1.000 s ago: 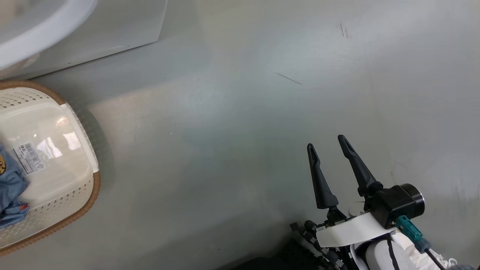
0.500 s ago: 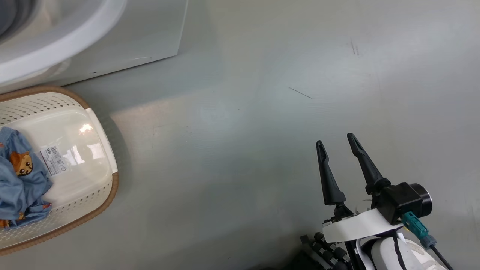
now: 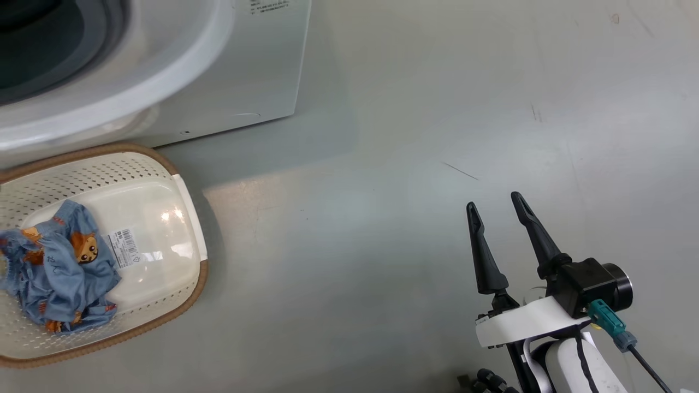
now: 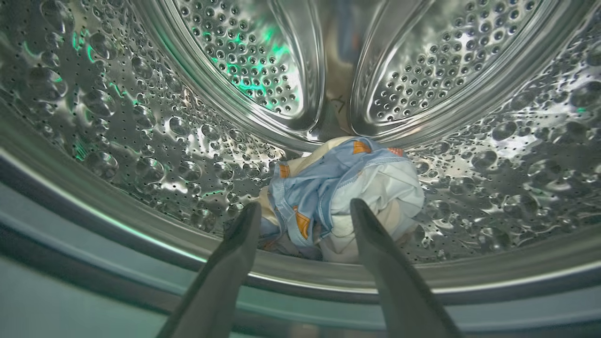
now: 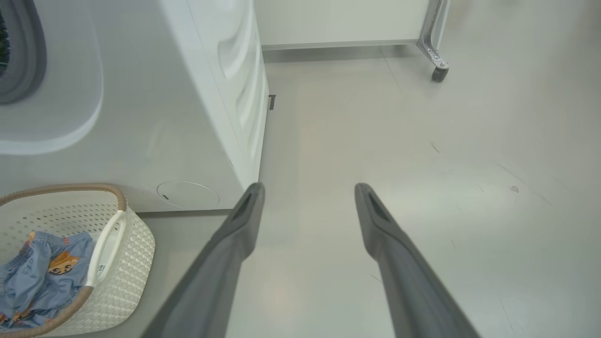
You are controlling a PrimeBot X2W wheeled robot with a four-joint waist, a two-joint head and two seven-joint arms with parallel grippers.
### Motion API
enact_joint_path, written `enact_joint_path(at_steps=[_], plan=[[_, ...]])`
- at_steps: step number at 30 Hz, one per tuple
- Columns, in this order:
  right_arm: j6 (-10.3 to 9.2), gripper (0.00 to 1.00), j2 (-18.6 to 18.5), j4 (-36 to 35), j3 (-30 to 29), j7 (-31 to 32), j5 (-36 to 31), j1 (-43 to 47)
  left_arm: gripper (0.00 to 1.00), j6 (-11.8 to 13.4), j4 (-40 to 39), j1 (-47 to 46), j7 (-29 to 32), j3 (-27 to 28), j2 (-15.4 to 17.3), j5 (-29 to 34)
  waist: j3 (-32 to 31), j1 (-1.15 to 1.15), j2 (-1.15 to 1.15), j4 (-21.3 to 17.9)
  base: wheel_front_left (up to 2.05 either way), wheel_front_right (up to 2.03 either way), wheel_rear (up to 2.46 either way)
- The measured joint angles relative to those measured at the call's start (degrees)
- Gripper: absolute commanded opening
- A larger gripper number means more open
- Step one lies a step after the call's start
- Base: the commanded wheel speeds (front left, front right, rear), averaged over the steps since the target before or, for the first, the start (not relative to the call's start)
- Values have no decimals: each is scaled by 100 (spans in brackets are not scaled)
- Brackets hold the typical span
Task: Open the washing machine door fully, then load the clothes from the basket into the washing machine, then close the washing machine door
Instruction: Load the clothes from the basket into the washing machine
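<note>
The grey floor (image 3: 382,245) runs out from the washing machine (image 3: 246,71), a white box whose round mouth stands uncovered and dark in the head view. Inside the washing machine, the perforated steel drum (image 4: 141,117) curves around the left wrist view.

The cream basket (image 3: 188,218), with its brown rim, sits on the floor just in front of the washing machine's base, below the mouth. A crumpled blue garment (image 3: 60,273) printed with brown-orange animals lies in the basket, beside a barcode label (image 3: 124,247).

A bundle of clothes (image 4: 347,188), light blue and cream, rests at the bottom of the drum, towards its back wall.

The left gripper (image 4: 305,205) points in through the washing machine's mouth, its fingers spread wide and holding nothing. The bundle lies just beyond and between the fingertips; whether they touch it cannot be told.

The right gripper (image 3: 493,201) hangs over bare floor, well off from the washing machine's front corner. It is spread wide and empty, with the basket and blue garment well apart on its left.
</note>
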Motion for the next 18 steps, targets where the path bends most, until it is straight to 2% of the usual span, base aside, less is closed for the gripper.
enact_joint_path(at_steps=[14, 18], plan=[[151, 100, -15, 361, -276, 0, 0, -52, 100, -56, 20, 1217, -108, -136, -443, 47, -902, 0, 0, 392, 0, 0, 0], [209, 100, -16, 443, -402, 0, -41, -50, 100, -56, -267, 1631, -108, -121, -590, 123, -1189, 0, 0, 503, 0, 0, 0]])
